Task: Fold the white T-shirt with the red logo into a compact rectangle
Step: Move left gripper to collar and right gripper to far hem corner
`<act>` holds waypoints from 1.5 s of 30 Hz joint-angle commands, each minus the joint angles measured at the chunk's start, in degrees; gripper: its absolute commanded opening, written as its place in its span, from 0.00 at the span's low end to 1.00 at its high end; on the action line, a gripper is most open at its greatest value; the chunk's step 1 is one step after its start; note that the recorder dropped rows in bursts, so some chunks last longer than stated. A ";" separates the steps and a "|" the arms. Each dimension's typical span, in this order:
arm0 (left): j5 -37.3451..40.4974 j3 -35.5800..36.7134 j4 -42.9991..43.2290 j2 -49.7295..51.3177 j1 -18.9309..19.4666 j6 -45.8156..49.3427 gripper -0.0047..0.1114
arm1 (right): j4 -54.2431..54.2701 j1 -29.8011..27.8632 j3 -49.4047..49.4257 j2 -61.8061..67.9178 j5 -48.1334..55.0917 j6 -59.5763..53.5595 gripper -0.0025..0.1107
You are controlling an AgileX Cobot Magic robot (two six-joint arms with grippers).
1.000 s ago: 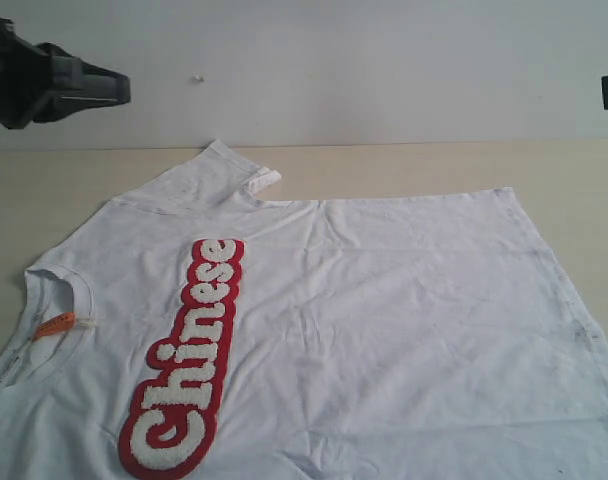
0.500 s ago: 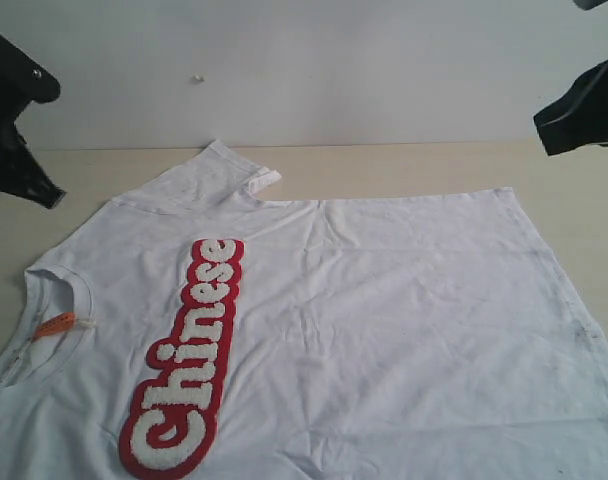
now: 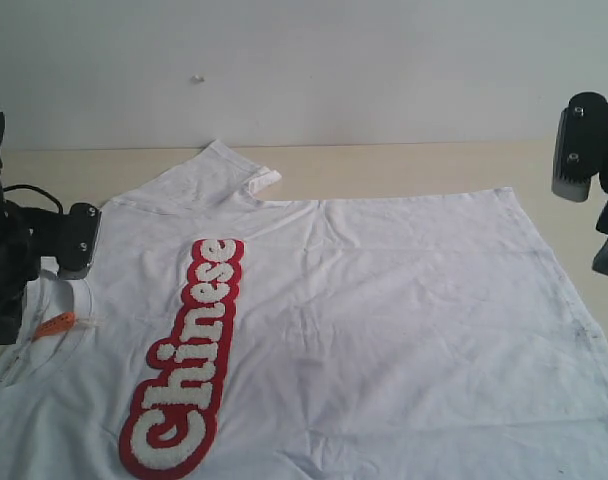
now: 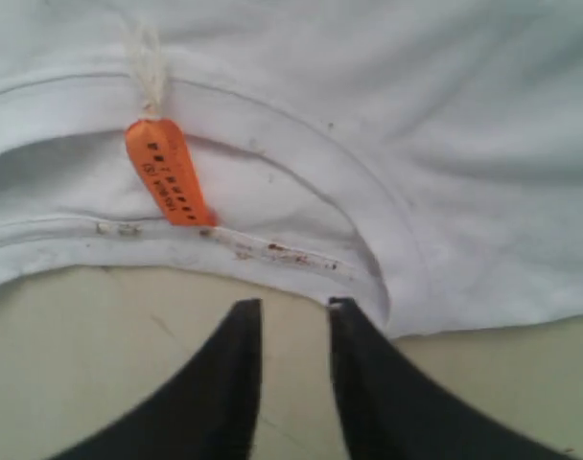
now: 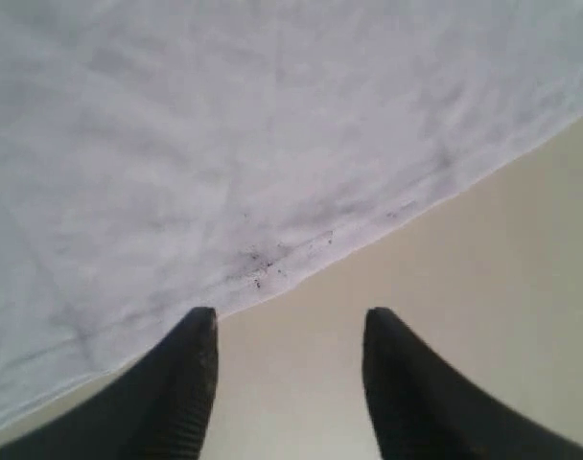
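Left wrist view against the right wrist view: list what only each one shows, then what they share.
Only the left wrist view: the small orange neck tag on its pale string, the ribbed white crew-neck collar, and the left gripper, jaws narrowly apart and empty, over the pale beige tabletop beside the collar.
Only the right wrist view: a straight shirt edge marked with dark specks, and the right gripper, jaws wider apart and empty.
Both: the wrinkled white cotton T-shirt lying on that tabletop.

White script "Chinese" on the red logo (image 3: 189,358), across the white T-shirt (image 3: 384,320), orange tag (image 4: 167,172) print unreadable
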 commanded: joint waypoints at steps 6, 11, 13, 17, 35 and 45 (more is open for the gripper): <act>-10.60 4.43 8.65 -0.26 2.22 0.15 0.94 | -3.26 0.09 2.53 1.33 -7.16 -2.88 0.61; -15.12 4.55 8.79 -0.26 3.27 1.09 0.94 | -2.65 0.09 2.53 2.13 -8.84 -2.59 0.61; -15.30 4.55 7.52 -0.26 3.27 0.87 0.94 | -1.26 0.09 2.53 2.13 -10.13 -1.33 0.61; -18.06 4.80 3.58 -0.26 3.27 -1.05 0.94 | 0.88 0.09 2.53 2.13 -12.32 -0.74 0.61; -9.94 0.77 -23.72 2.04 13.53 34.06 0.94 | 0.50 0.09 2.43 2.13 -19.76 -1.65 0.61; -15.92 0.77 -18.16 7.02 13.53 36.11 0.94 | 0.40 0.09 2.43 2.86 -18.76 -6.96 0.61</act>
